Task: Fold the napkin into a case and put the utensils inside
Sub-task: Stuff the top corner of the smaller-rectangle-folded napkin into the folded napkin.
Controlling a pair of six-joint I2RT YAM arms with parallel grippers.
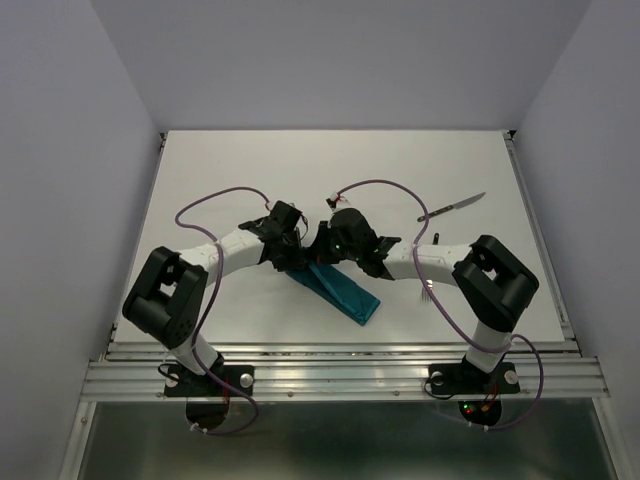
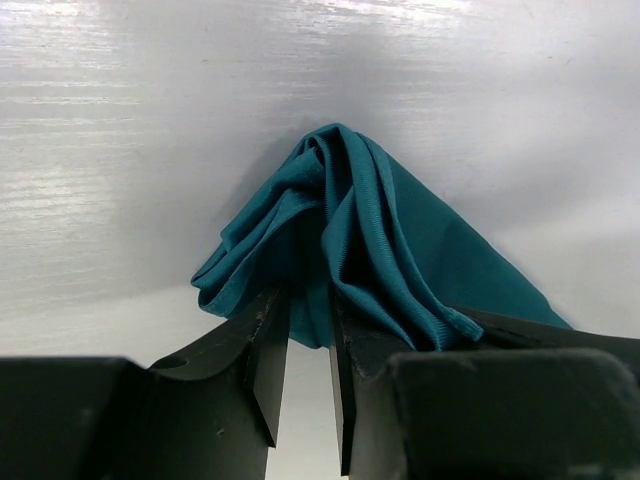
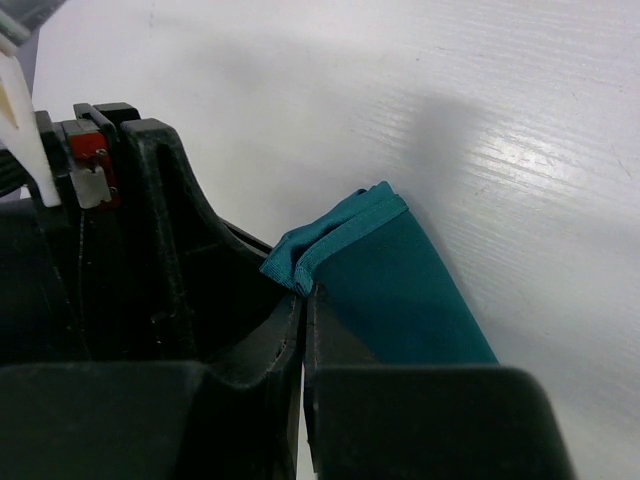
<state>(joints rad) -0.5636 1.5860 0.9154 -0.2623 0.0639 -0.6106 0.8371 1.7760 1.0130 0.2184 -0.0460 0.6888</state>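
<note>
The teal napkin (image 1: 342, 290) lies folded into a narrow strip, running diagonally from between the grippers toward the near right. My left gripper (image 1: 291, 259) is part open around a bunched end of the cloth; in the left wrist view the folds (image 2: 370, 230) rise from between its jaws (image 2: 305, 305). My right gripper (image 1: 334, 256) is shut on a hemmed corner (image 3: 335, 238) of the napkin, pinched at its tips (image 3: 304, 297). The knife (image 1: 452, 207) lies at the far right. The fork's tines (image 1: 428, 292) peek out from under the right arm.
The white table (image 1: 250, 170) is walled on the left, the right and at the back. A metal rail (image 1: 340, 372) runs along the near edge. Purple cables loop over both arms.
</note>
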